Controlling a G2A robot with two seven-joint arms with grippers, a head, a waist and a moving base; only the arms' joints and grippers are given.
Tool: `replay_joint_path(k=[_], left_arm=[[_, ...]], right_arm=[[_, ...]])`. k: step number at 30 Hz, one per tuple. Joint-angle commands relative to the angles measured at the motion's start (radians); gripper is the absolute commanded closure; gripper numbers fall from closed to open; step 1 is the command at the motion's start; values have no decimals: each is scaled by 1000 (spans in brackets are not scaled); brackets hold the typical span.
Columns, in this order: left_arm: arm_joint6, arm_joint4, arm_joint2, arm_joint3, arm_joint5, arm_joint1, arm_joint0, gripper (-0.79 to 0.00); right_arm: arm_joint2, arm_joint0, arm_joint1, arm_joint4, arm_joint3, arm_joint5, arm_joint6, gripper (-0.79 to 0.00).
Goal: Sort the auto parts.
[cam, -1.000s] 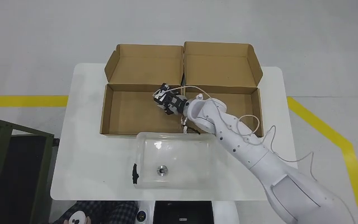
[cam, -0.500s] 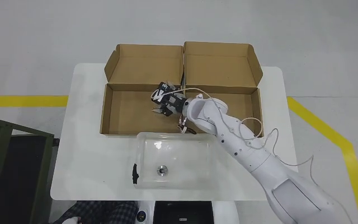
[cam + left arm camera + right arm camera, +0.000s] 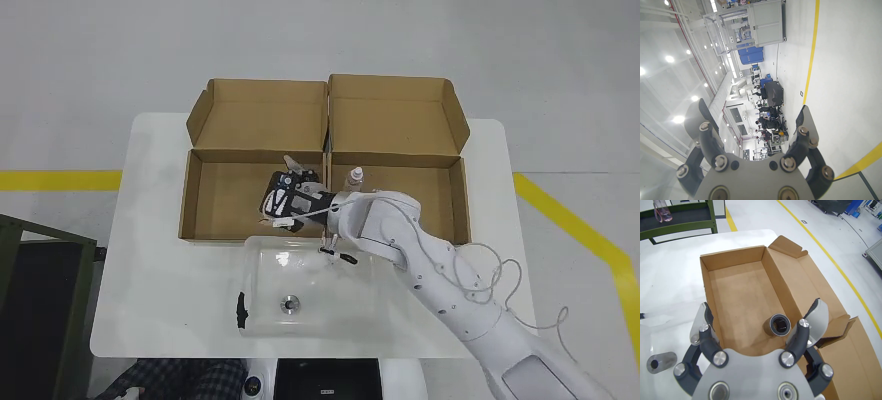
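My right gripper (image 3: 278, 195) (image 3: 762, 315) hangs open over the right end of the left cardboard box (image 3: 225, 195) (image 3: 738, 291). A short metal bearing sleeve (image 3: 777, 326) with a dark bore lies loose on that box's floor, just below the spread fingers and touching neither. A clear plastic bin (image 3: 360, 300) stands in front of the boxes and holds a metal cylinder (image 3: 290, 303) (image 3: 661, 362). My left gripper (image 3: 753, 111) is open with nothing between its fingers and points out at the room, away from the table.
The right cardboard box (image 3: 420, 195) (image 3: 848, 361) stands against the left one, both with lids folded back. A small pale item (image 3: 352, 178) shows at its back left corner. A black part (image 3: 240, 308) sits at the bin's left edge. The white table (image 3: 150, 250) is bare on the left.
The right gripper has risen and moved toward the front of the left box. Its fingers have spread apart.
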Motion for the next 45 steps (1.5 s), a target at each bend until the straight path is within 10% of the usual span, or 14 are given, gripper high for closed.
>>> replay_joint_path(k=[1, 45], left_arm=[[0, 0, 0, 0, 0, 0, 0, -785], [0, 0, 0, 0, 0, 0, 0, -785]], right_arm=[[10, -23, 6, -2, -32, -16, 12, -785], [58, -363, 106, -161, -199, -349, 15, -785]])
